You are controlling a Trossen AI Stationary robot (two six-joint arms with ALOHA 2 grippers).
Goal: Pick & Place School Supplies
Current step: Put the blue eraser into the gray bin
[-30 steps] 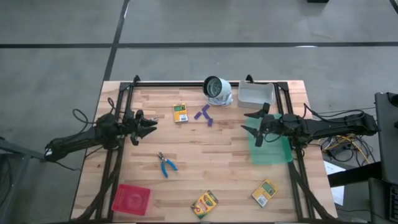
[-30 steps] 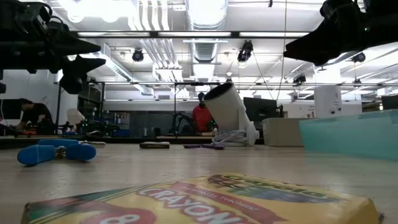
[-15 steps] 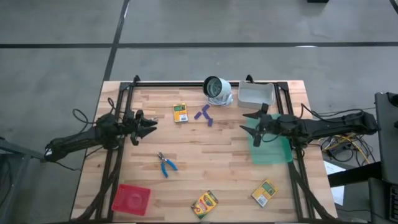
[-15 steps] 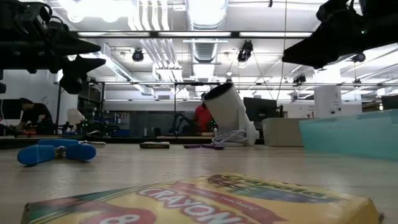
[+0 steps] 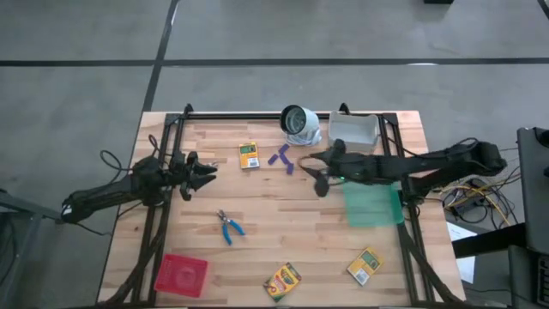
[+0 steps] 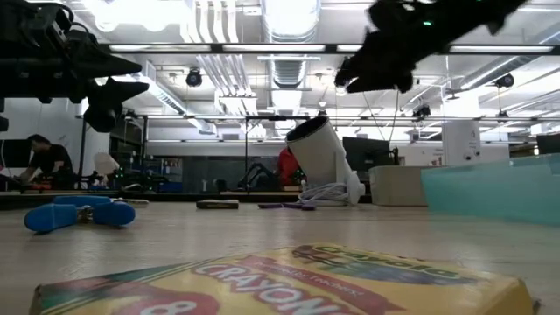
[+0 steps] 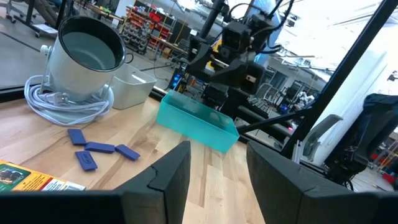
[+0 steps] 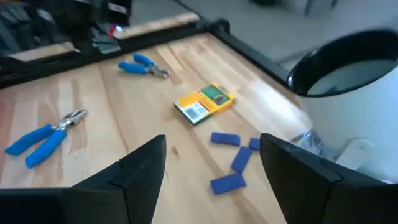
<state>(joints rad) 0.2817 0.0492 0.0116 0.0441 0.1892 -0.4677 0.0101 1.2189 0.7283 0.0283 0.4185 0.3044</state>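
Right tool [image 5: 318,172] out over the middle of the desk [image 5: 257,219], above the wood just beside the purple pieces [image 5: 281,158]; fingers spread wide, nothing between them. Its wrist view looks past both dark fingers [image 8: 138,169] onto those pieces and a crayon box beyond them.

Left tool [image 5: 208,172] hangs over the desk's left side, above a blue-handled tool; fingers parted with a clear gap, empty. Its wrist view looks across to the purple pieces [image 7: 93,148], the round white-grey object [image 7: 87,62] sitting on a coiled white cable, the white bin [image 7: 134,87] and a teal tray [image 7: 199,118], with the right arm above them.

Supplies, all lying on the desk:
- crayon box [image 5: 249,155] at the far side, left of the purple pieces
- second crayon box [image 5: 282,281] at the near edge, centre; it fills the foreground in the low view [image 6: 289,280]
- third crayon box [image 5: 364,265] near right
- another blue-handled tool [image 5: 228,227] left of centre, between the left arm and the near edge; low view shows its blue handles flat on the wood [image 6: 74,214]

Red tray [image 5: 181,275] at the near left corner. Round white-grey object [image 5: 299,124] at the far edge, white bin [image 5: 352,131] just to its right
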